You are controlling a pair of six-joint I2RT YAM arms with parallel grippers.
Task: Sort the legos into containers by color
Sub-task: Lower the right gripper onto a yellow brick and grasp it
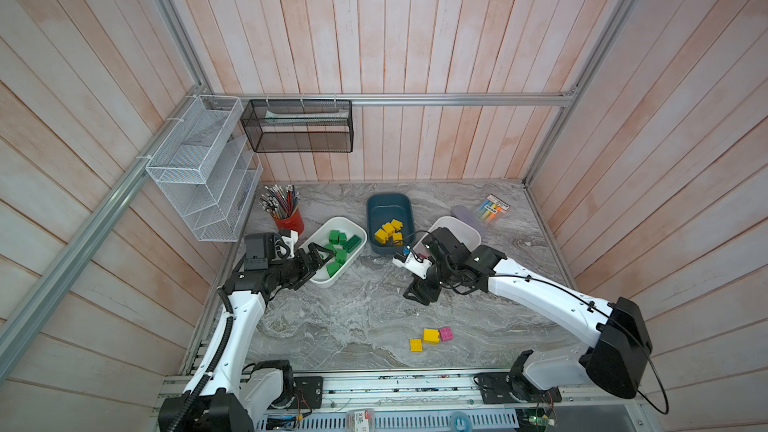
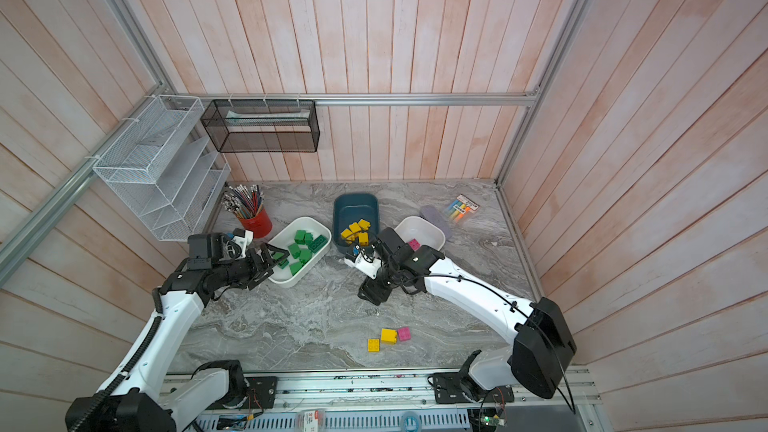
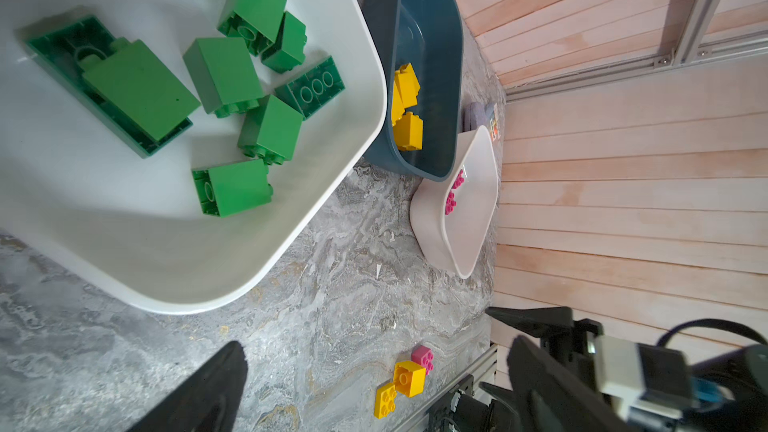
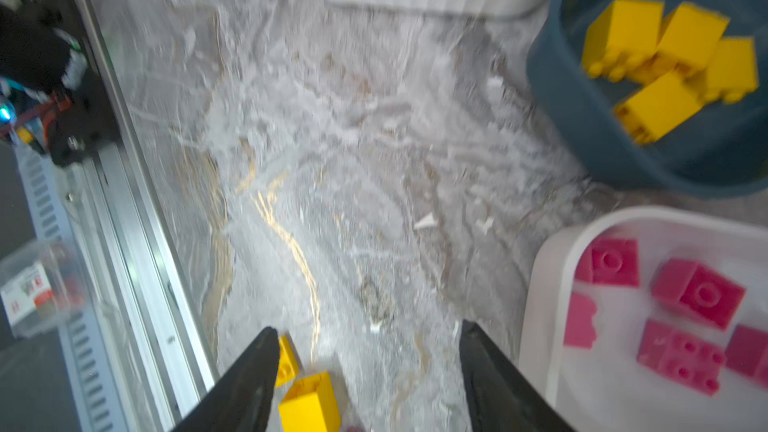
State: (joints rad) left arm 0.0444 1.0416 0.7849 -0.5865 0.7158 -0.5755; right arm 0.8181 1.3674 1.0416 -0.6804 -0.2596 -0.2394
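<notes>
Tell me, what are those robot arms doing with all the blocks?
Two arms are sorting legos by color. Green legos lie in a white tub, yellow legos in the blue tub, and pink legos in the second white tub. Three loose legos, two yellow and one pink, are left on the table. The left gripper hangs open over the green ones. The right gripper is open and empty above the table.
</notes>
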